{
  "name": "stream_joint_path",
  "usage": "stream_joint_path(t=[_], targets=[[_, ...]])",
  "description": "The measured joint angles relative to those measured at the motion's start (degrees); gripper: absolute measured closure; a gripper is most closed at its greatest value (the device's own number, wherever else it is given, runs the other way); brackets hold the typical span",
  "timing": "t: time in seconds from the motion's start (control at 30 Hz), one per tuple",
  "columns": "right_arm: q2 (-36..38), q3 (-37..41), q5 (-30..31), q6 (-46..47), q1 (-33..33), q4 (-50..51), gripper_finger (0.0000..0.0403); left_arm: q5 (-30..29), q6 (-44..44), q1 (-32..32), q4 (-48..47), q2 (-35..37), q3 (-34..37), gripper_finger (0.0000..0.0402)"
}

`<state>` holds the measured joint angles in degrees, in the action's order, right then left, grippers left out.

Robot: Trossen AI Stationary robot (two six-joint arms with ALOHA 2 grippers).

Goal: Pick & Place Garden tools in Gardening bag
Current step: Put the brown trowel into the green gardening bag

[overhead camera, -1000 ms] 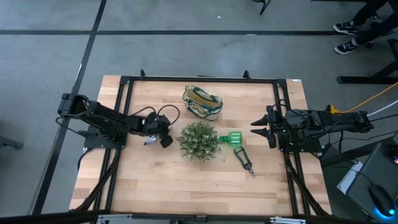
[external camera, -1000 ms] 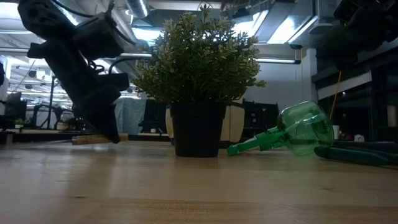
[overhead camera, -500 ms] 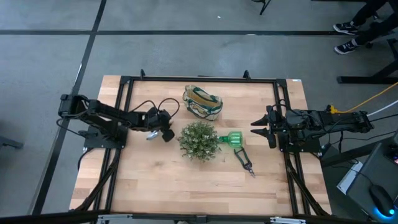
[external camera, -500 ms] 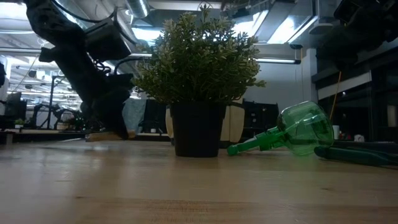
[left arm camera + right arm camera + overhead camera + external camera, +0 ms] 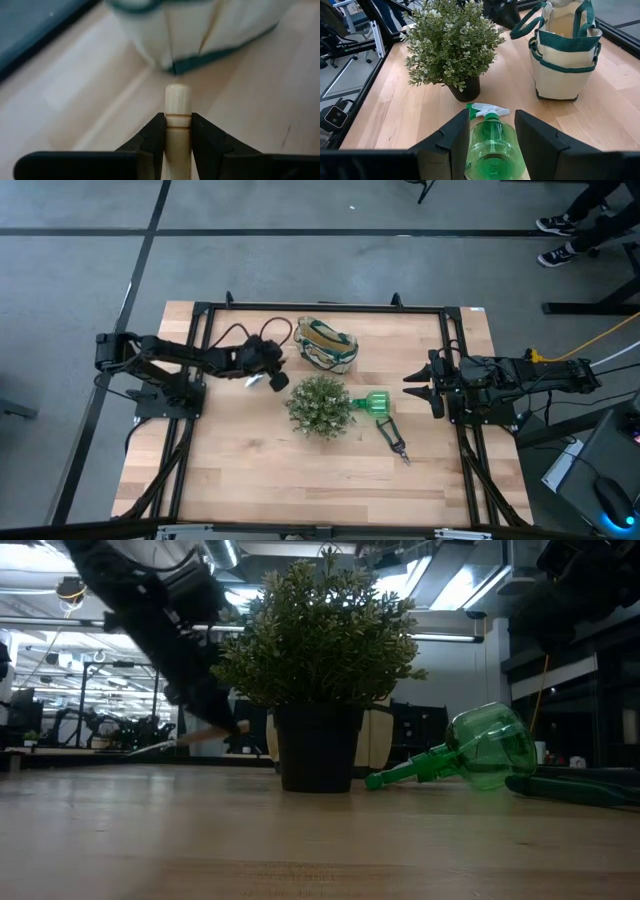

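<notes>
While the left arm is carrying its load toward the bag, the scene is reading as follows.

Left pincer (image 5: pixel 268 372): sitting left of centre in the upper half of the high view, just left of the gardening bag (image 5: pixel 326 345); its fingers (image 5: pixel 152 135) are clamping a pale wooden handle (image 5: pixel 177 125).
Held tool: looking like the trowel (image 5: pixel 190 738), hanging clear of the table (image 5: pixel 300 470) in the low view; its blade is hard to make out.
Bag: standing upright at upper centre of the high view, its cream wall and green trim filling the top of the left wrist view.
Right pincer (image 5: pixel 418 384): waiting at the right of the high view, fingers (image 5: pixel 540 140) standing apart and holding nothing.
Still on the table: green spray bottle (image 5: pixel 374 405) and dark shears (image 5: pixel 395 440), lying right of the plant (image 5: pixel 320 406).
Step in hand: bringing the trowel over the bag's mouth, as I judge it.
Doing it well: rising above the rim and looped handles before crossing, centring over the opening, then tipping the tool in and releasing low.
Risk: brushing the soft bag or the plant and pushing either aside.
</notes>
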<state>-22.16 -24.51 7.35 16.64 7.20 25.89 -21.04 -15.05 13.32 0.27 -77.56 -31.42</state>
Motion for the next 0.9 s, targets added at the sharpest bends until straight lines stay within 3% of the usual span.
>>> stream_joint_path(t=[0.67, 0.9], targets=[[0.0, 0.0, 0.0, 0.0, 0.0, 0.0, 0.0243, -3.5, 28.1, 6.4, 0.0, 0.0, -21.3, 0.033], [0.0, 0.0, 0.0, 0.0, 0.0, 0.0, 0.0243, -2.2, 35.8, 8.9, 6.6, 0.0, -27.0, 0.0328]])
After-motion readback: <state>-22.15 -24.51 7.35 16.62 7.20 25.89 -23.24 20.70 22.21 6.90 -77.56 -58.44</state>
